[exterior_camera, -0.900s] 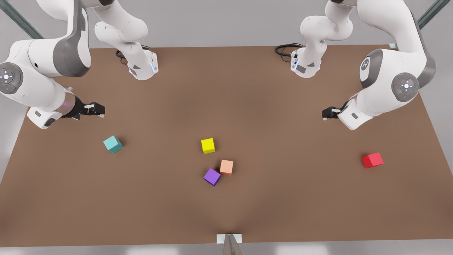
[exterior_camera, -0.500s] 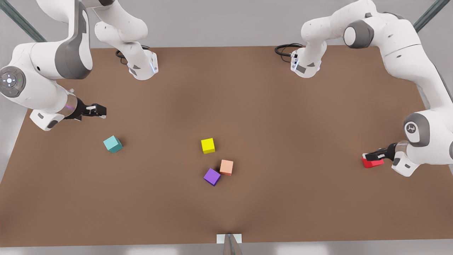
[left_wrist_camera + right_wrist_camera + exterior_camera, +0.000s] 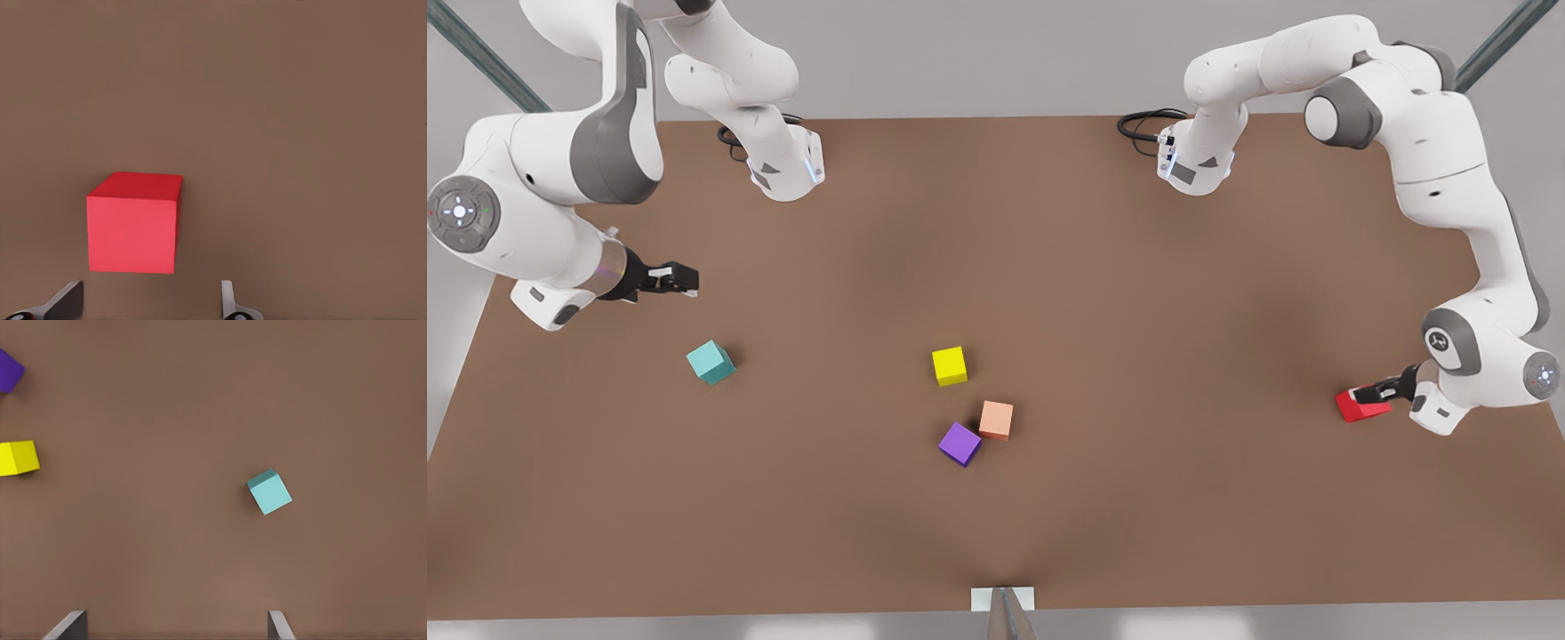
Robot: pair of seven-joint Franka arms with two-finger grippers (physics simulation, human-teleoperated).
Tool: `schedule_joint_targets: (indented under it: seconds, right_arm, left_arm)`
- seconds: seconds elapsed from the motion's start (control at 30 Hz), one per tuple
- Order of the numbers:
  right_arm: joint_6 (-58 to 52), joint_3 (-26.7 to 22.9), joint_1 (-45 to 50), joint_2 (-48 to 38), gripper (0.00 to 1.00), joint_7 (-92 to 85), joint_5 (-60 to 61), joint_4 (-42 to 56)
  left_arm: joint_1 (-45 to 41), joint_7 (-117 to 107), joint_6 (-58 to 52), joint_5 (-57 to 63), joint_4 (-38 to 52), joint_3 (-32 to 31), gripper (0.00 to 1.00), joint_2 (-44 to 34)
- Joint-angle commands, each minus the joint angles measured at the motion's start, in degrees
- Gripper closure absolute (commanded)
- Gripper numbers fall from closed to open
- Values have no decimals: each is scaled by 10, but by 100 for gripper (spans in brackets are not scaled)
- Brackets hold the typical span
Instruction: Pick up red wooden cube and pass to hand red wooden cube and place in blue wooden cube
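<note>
The red wooden cube (image 3: 1357, 408) lies on the brown table (image 3: 1138, 267) near the front view's right edge. My left gripper (image 3: 1371, 391) hangs just over it, partly covering its top. In the left wrist view the red wooden cube (image 3: 133, 223) sits just ahead of the open gripper (image 3: 147, 301), roughly in line with the gap. The blue wooden cube (image 3: 711, 362), teal in colour, rests at the front view's left. My right gripper (image 3: 683, 283) waits above and behind it, open (image 3: 173, 623), with the blue wooden cube (image 3: 269, 492) well ahead of it.
A yellow cube (image 3: 950, 365), a salmon-orange cube (image 3: 996, 420) and a purple cube (image 3: 959, 444) cluster at the table's middle. Both arm bases (image 3: 787, 169) stand at the back edge, with black cables beside both of them.
The left arm swung from the back right down to the red cube and now hovers lower over it. The right gripper drifted only slightly.
</note>
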Motion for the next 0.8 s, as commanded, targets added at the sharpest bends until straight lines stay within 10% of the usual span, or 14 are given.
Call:
schedule_joint_targets:
  seconds: [0.0, 0.77]
  right_arm:
    - [1, 0, 1, -1, 0, 1, 0, -2]
    - [7, 0, -2, -2, 0, 1, 1, -16]
  left_arm:
    - [-1, 84, 48, 1, -2, 0, 0, 1]
    - [-18, 82, 86, 2, 3, 30, 0, 45]
